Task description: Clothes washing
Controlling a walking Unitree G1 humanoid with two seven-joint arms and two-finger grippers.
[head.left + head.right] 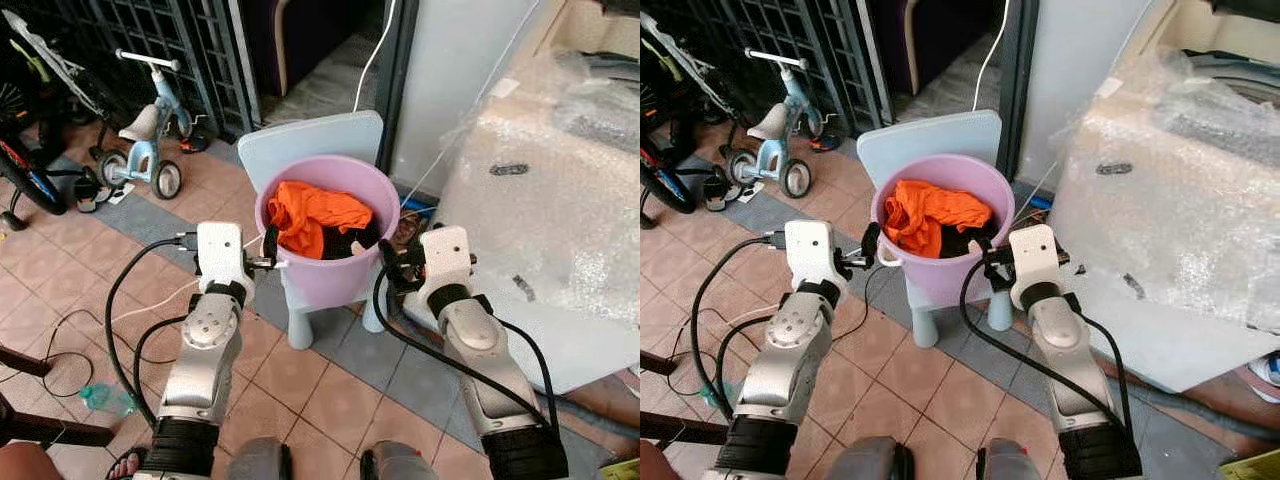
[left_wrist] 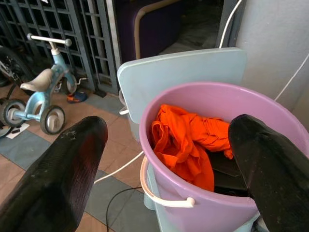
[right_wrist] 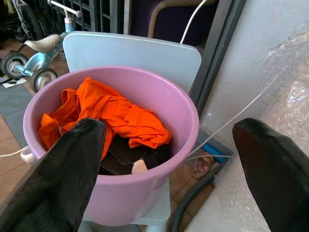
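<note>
A pink bucket (image 1: 325,235) of orange clothes (image 1: 312,215) sits on a pale blue chair (image 1: 310,145), flanked by the left gripper (image 1: 268,243) and right gripper (image 1: 388,262), fingers apart; both should close evenly on its sides.

The bucket (image 1: 322,235) stands on a small chair (image 1: 310,140) straight ahead, with clothes (image 1: 312,216) piled inside it. The left pincer (image 1: 270,247) sits at the bucket's left side and the right pincer (image 1: 385,262) at its right. A tricycle (image 1: 140,130) stands behind to the left, and a machine wrapped in bubble wrap (image 1: 545,180) lies to the right.
</note>
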